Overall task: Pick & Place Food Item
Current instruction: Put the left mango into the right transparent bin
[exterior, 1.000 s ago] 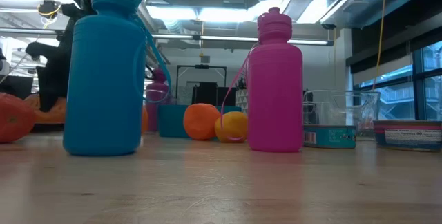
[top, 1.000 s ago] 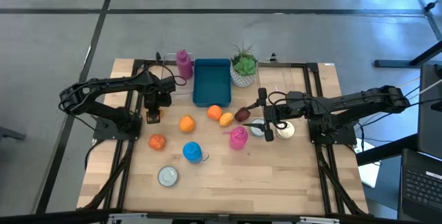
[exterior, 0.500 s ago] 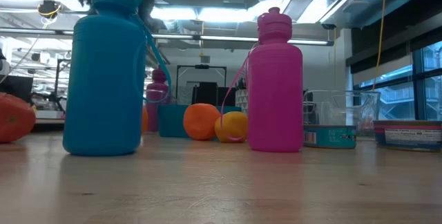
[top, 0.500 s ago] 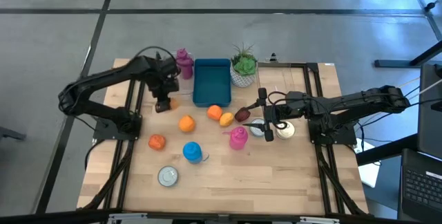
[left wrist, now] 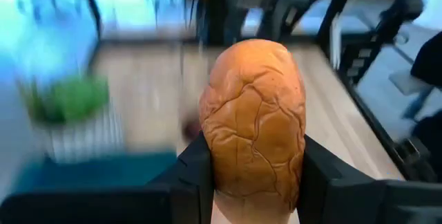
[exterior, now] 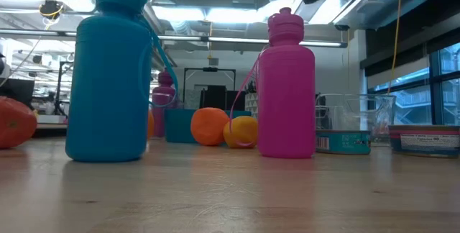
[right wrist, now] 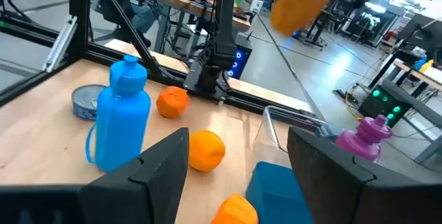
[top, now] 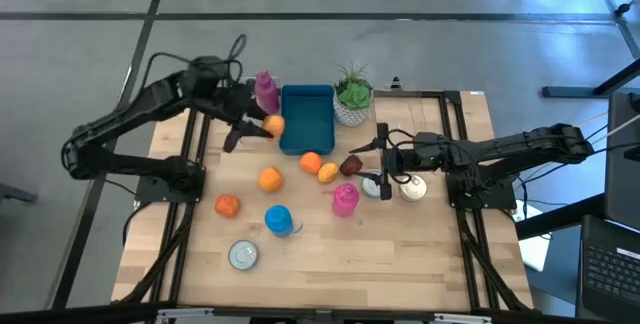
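- The pick looked done: the left gripper (left wrist: 252, 182) was pinched on a bread roll (left wrist: 253, 124), its 2 fingers pressed against the roll's sides in the left wrist view.
- In the high view the bread roll (top: 273, 125) hung above the table, just beside the left edge of the blue bin (top: 305, 116) and near the purple bottle (top: 266, 91).
- The place was still left: the roll was not yet over the bin, and the claw had not let go. I judged the bin to be the likely target, though the task sentence named none.
- The right gripper (top: 384, 174) waited high over the table right of the pink bottle (top: 345, 200), its fingers spread apart and holding nothing; the right wrist view showed the wide gap between them.
- Other items lay untouched on the table (top: 400, 254): oranges (top: 270, 178) among them, the blue bottle (top: 278, 220), a tin can (top: 243, 254) and the potted plant (top: 353, 94).
- Against the frame 1 second before, the left arm had risen from low at the table's left edge and swung toward the bin, carrying the roll.
- In the low view the roll now showed at the top edge above the blue bottle, where a dark arm had stood behind the bottle before.
- The right arm had barely moved.
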`<state>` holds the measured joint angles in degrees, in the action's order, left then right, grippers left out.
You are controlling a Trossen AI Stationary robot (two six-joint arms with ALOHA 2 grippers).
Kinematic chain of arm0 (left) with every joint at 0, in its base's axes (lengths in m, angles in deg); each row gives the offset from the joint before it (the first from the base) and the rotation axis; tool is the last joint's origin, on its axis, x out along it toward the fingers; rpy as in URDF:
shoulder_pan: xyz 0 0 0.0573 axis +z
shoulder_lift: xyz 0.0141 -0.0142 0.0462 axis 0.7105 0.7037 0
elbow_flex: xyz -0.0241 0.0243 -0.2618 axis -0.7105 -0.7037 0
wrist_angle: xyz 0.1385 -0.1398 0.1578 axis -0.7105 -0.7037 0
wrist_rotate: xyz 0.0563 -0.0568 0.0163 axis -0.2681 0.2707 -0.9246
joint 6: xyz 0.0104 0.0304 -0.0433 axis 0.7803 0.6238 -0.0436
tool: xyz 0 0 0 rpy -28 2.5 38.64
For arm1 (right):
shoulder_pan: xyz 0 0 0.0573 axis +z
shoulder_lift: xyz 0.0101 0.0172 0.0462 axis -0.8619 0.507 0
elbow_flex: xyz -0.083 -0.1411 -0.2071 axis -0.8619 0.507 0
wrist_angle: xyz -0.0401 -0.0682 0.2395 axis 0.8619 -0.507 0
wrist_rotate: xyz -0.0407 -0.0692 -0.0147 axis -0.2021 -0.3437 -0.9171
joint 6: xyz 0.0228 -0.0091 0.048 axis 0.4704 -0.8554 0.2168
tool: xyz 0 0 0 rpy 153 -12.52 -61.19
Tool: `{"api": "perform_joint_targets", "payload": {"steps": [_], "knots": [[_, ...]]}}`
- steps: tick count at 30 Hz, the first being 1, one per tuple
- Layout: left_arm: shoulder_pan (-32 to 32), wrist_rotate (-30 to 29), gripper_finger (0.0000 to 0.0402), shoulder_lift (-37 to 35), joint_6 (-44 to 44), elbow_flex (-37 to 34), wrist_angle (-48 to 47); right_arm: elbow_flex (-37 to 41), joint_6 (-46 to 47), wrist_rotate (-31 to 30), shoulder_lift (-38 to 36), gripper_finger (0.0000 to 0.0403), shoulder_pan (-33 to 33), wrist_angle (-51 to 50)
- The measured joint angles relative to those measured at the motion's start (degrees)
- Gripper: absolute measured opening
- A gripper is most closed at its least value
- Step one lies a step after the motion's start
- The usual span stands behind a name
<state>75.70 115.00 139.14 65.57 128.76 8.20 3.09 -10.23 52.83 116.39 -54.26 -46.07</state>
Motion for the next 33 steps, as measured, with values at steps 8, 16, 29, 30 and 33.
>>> {"api": "perform_joint_targets", "payload": {"steps": [8,16,29,30,33], "knots": [[-6.0,0.2,0.0114,-5.6,1.8,-14.1,25.2,0.0,5.8,0.8,0.0,0.0242,0.0,2.7],[-8.4,5.6,0.0113,-7.6,-5.8,-34.0,57.4,0.0,17.6,5.1,5.2,0.0242,0.0,6.0],[-16.8,-6.1,0.0115,-7.4,-12.6,-50.2,81.1,0.0,32.0,5.3,22.1,0.0242,1.2,29.0],[-17.6,-7.2,0.0116,-7.2,-12.5,-50.2,81.4,0.0,32.0,5.3,22.3,0.0242,1.2,30.3],[-19.7,-10.9,0.0117,-6.6,-12.1,-50.0,81.4,-0.8,31.2,5.3,22.3,0.0242,1.2,30.6]]}}
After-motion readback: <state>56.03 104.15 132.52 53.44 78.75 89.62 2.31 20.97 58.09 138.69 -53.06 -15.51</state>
